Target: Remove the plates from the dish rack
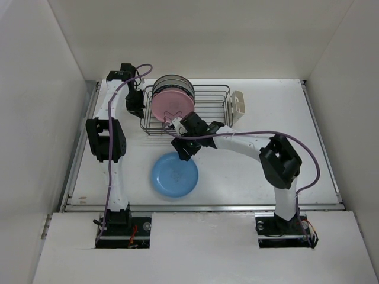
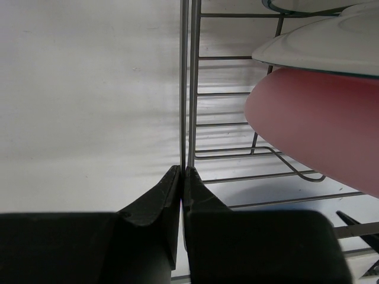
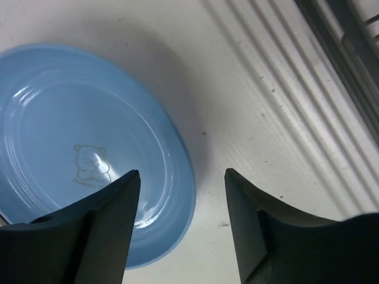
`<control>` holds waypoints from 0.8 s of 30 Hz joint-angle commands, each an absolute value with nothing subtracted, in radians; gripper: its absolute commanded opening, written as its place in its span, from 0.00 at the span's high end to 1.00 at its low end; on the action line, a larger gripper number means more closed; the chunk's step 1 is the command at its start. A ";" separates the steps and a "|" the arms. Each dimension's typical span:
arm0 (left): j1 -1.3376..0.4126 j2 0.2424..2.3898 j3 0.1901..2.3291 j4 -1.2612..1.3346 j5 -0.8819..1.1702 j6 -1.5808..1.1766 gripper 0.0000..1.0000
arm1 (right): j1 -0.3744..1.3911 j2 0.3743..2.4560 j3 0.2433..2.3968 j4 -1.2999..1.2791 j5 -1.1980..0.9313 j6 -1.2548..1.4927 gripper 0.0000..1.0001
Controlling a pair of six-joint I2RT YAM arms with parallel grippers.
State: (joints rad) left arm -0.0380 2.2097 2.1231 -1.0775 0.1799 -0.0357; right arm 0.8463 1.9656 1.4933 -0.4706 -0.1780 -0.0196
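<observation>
Overhead and wrist views of a two-arm plate-unloading cell. Two arms stood at the near edge, each with one gripper.

One dish rack (image 1: 208,99) of dark wire lay at the far middle of the table (image 1: 237,177), with one cream cutlery cup (image 1: 238,103) on its right end.

One blue plate (image 1: 174,176) lay flat on the table, in front of the rack and apart from it. One pink plate (image 1: 172,103) stood on edge at the rack's left end. Behind it stood at least two further plates (image 1: 172,80), pale with dark rims. Their exact number could not be told, since they overlapped.

The left gripper (image 2: 182,173) was at the rack's left end. Its fingers were pressed together, with a level wire of the rack pinched between the tips.

The right gripper (image 3: 180,174) hung low over the table between the rack and the blue plate. Its fingers were set apart and held nothing, and the plate's rim lay below the left finger.

The table surface was plain white with faint specks, edged by a grey rail on its left and near sides. White walls (image 1: 207,35) enclosed it on the left, right and far sides.
</observation>
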 commanded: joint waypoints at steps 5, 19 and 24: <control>0.002 2.249 2.123 -1.104 0.025 -0.026 1.00 | 0.853 1.755 1.608 -0.387 -0.074 -0.046 0.24; 0.002 2.249 2.123 -1.104 -0.006 -0.026 1.00 | 0.712 2.160 2.040 -0.290 0.320 0.021 0.23; 0.002 2.249 2.123 -1.104 -0.006 -0.026 1.00 | 0.703 2.247 2.097 -0.224 0.362 0.021 0.42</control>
